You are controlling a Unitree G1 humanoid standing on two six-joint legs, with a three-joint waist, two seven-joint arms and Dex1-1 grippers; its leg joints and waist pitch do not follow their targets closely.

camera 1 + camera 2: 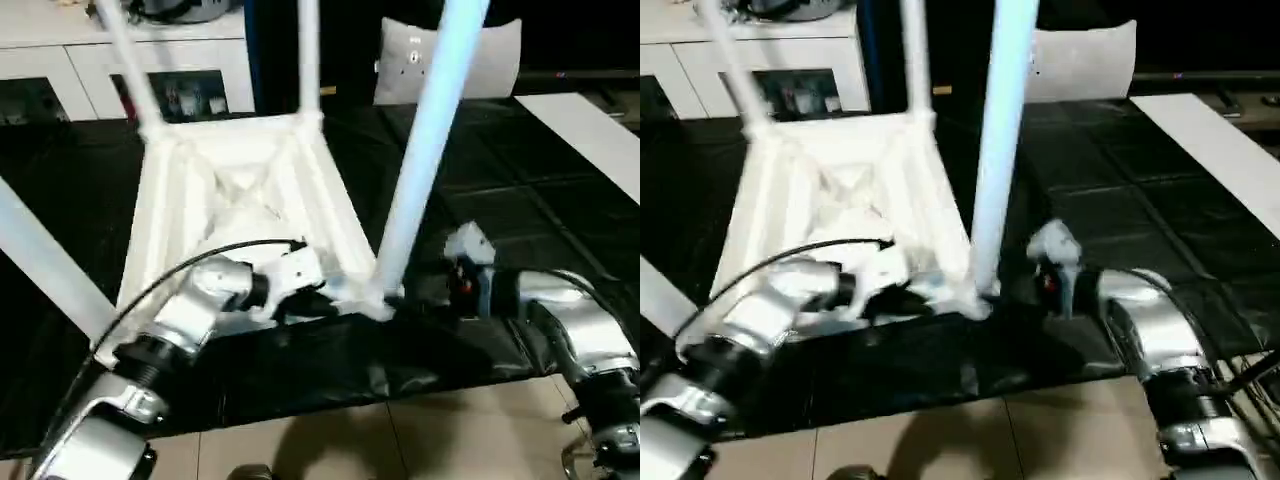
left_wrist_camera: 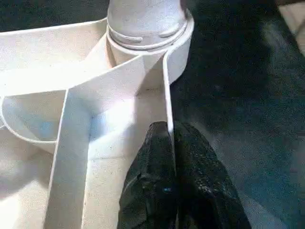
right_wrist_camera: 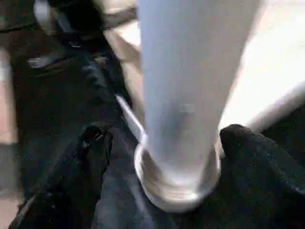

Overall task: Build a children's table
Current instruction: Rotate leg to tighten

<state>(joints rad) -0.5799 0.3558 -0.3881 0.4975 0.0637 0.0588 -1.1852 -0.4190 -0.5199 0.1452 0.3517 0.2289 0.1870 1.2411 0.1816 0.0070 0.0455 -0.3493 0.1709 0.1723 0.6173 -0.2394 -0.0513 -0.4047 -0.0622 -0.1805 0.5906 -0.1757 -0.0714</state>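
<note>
left fingers [image 2: 169, 191] pinching tabletop [image 1: 250, 190] rim, leg [image 3: 186, 95] between right fingers [image 3: 95, 143]

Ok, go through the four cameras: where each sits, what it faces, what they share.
Left eye: head, looking down over silver forearms at the upturned table top.
Right eye: same scene, slightly offset.
Left wrist: along the left end effector, shut on a rim wall.
Right wrist: right end effector fingers either side of the near leg.
Shared: that leg's corner socket.
</note>
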